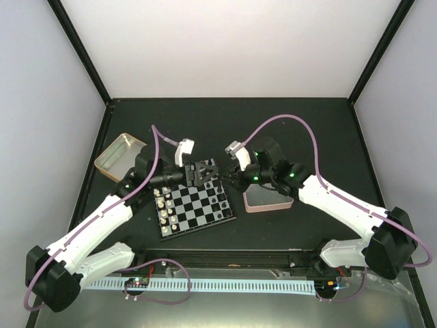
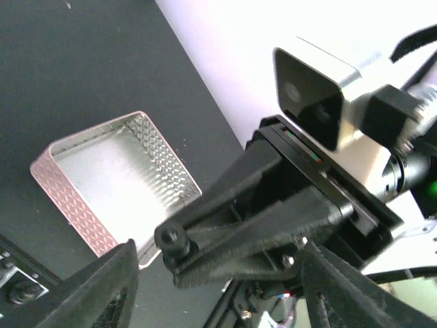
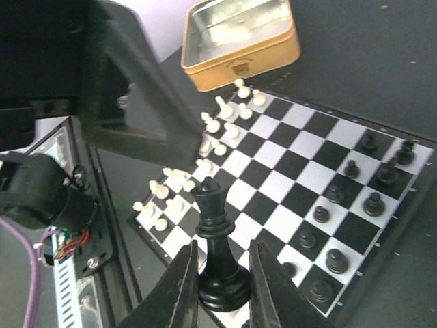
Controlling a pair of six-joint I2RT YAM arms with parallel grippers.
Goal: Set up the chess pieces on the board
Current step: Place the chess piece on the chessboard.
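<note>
Gripper on my right arm [image 3: 222, 265] pinches a tall black piece [image 3: 216, 225] by its base; setting it among crowded black neighbours [image 3: 373, 202] could topple them.

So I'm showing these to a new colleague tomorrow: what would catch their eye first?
Probably the tall black chess piece pinched upright in the right gripper, filling the right wrist view over the board. Then, from the top, the open left gripper meeting it at the board's far edge, with cream pieces lining the board's left side and black ones its right.
</note>
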